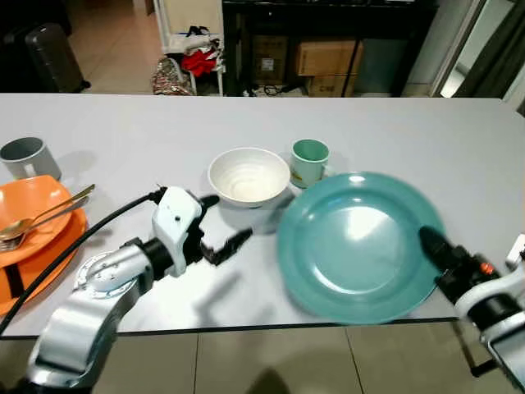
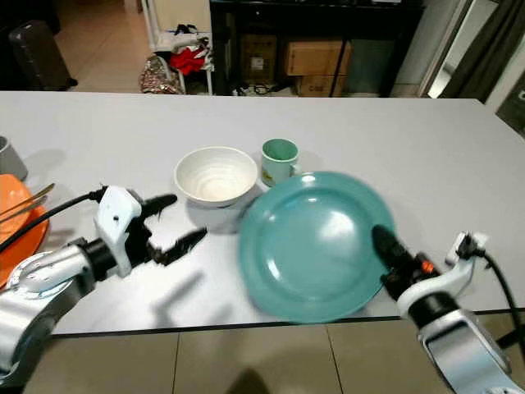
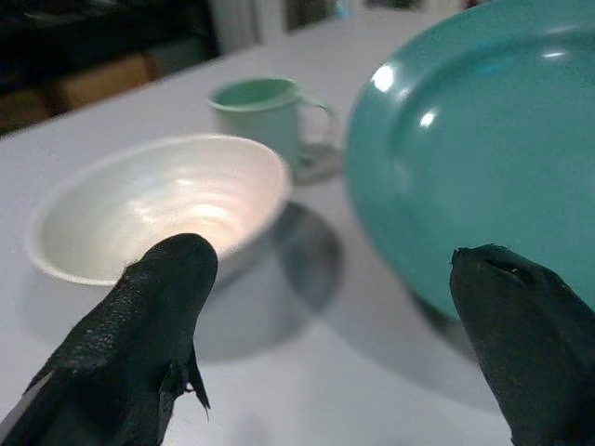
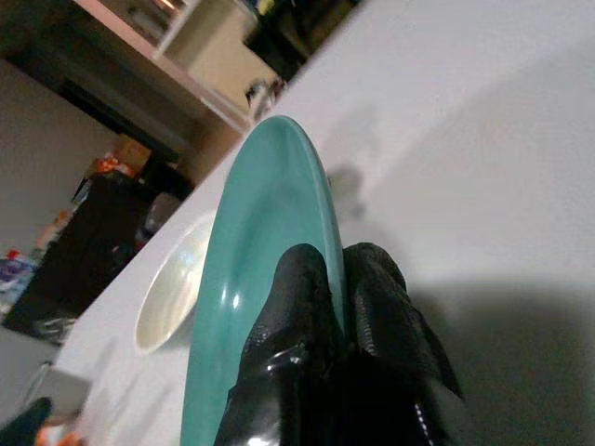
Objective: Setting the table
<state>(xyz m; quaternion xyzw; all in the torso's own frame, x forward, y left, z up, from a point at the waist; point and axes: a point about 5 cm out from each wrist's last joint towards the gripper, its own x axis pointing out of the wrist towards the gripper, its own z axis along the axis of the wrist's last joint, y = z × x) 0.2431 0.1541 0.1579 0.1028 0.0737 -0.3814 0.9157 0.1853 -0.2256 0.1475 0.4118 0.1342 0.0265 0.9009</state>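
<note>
A large teal plate (image 1: 357, 244) hangs tilted over the table's front edge, its left side close to the white bowl (image 1: 248, 175). My right gripper (image 1: 432, 246) is shut on the plate's right rim, with one finger on each face (image 4: 321, 307). A small green mug (image 1: 310, 161) stands just behind the plate, right of the bowl. My left gripper (image 1: 221, 226) is open, hovering low over the table just in front of the bowl, fingers (image 3: 158, 307) pointing toward it and the plate.
At the far left an orange plate (image 1: 33, 226) carries a gold spoon (image 1: 45, 215), with a grey mug (image 1: 25, 156) behind it. The grey table (image 1: 410, 131) stretches back toward a dark cabinet with boxes and a suitcase on the floor.
</note>
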